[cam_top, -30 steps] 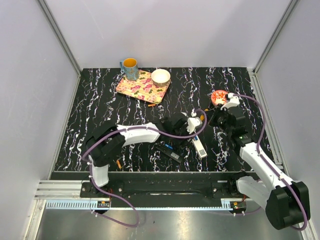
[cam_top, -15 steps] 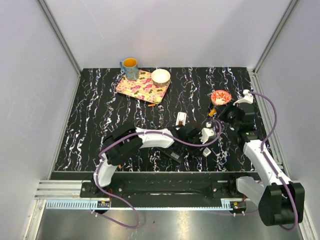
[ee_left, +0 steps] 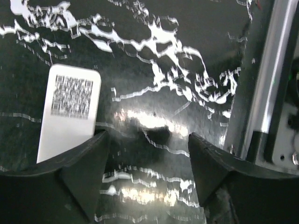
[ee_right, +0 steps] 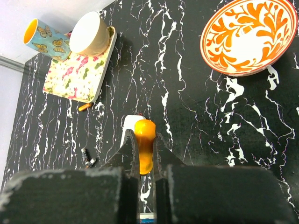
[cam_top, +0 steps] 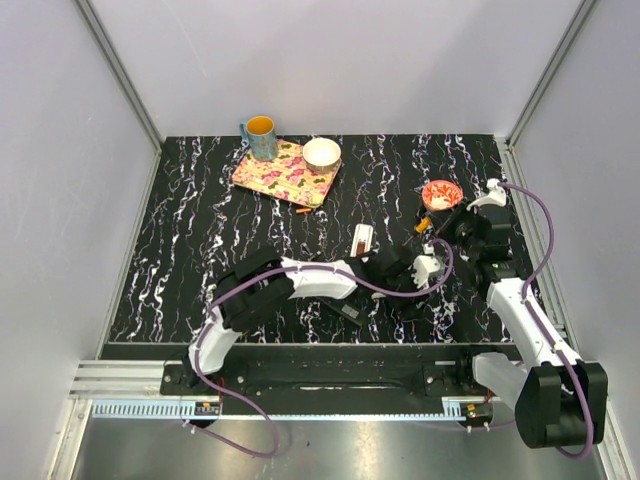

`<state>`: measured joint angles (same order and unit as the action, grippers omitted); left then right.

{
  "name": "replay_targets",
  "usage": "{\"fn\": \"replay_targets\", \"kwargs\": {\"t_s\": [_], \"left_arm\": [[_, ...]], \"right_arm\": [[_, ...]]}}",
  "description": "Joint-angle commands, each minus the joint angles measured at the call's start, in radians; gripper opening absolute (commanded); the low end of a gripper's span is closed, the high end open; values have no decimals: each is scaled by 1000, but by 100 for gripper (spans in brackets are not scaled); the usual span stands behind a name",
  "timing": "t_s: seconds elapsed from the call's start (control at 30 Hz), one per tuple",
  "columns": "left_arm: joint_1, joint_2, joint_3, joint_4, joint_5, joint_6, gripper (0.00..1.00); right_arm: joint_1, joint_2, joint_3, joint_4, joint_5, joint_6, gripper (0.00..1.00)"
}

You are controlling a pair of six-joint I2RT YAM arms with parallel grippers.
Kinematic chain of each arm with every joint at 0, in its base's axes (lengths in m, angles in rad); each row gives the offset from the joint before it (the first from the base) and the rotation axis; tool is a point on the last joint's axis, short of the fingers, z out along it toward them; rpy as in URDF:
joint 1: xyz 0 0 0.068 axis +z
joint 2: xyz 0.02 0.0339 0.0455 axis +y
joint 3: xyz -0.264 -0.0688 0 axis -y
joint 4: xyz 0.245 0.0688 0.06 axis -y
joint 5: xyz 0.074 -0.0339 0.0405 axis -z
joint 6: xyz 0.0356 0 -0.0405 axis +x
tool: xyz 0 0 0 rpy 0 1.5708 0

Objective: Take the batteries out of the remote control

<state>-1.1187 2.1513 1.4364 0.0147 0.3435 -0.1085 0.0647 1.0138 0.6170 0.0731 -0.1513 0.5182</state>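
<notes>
My right gripper (cam_top: 432,228) (ee_right: 144,136) is shut on an orange-handled tool (ee_right: 145,144), held above the table near the orange patterned bowl (cam_top: 441,193). A white remote piece with a brown end (cam_top: 362,238) lies beyond it and shows behind the fingers in the right wrist view (ee_right: 132,125). My left gripper (cam_top: 425,275) (ee_left: 147,140) is open and empty, low over the table. A white slab with a printed code label (ee_left: 70,112) lies by its left finger. Two small dark cells (ee_right: 87,158) and an orange battery (ee_right: 85,107) lie loose.
A flat black bar (cam_top: 345,310) lies near the front edge under the left arm. A floral tray (cam_top: 262,180) with a white bowl (cam_top: 321,153) and a butterfly mug (cam_top: 260,135) stands at the back left. The metal front rail (ee_left: 271,84) is close to the left gripper.
The left arm has stretched to the right over the white slab. The right gripper has drawn back towards the patterned bowl with the orange-handled tool. The white piece with the brown end is uncovered.
</notes>
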Motion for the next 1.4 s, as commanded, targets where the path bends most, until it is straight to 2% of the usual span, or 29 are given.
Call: {"fn": "replay_targets", "kwargs": {"t_s": [0.0, 0.17, 0.3, 0.47, 0.7, 0.93, 1.0, 1.13, 1.2, 1.37], "left_arm": [[16, -169, -152, 120, -99, 33, 76], [51, -382, -324, 203, -141, 88, 83], [102, -430, -413, 205, -138, 147, 83], [163, -389, -427, 173, -55, 196, 83], [171, -285, -390, 177, 40, 199, 80], [168, -254, -393, 185, 35, 162, 77], [166, -252, -387, 169, 20, 164, 72], [149, -223, -329, 30, -70, 167, 61], [137, -220, -327, 11, -136, 167, 57], [120, -229, -360, 10, -192, 159, 48]], "right_arm": [[-2, 11, 20, 42, -43, -3, 0], [-3, 20, 4, 82, -105, -15, 0], [-3, 22, -16, 113, -148, -18, 0], [-3, 23, -25, 119, -175, -24, 0], [-3, 25, -43, 120, -211, -15, 0], [-2, 28, -57, 125, -248, -7, 0], [-3, 26, -60, 125, -251, -1, 0], [-2, 22, -68, 139, -280, 11, 0], [-2, 20, -71, 143, -283, 13, 0], [-2, 16, -77, 145, -286, 11, 0]]}}
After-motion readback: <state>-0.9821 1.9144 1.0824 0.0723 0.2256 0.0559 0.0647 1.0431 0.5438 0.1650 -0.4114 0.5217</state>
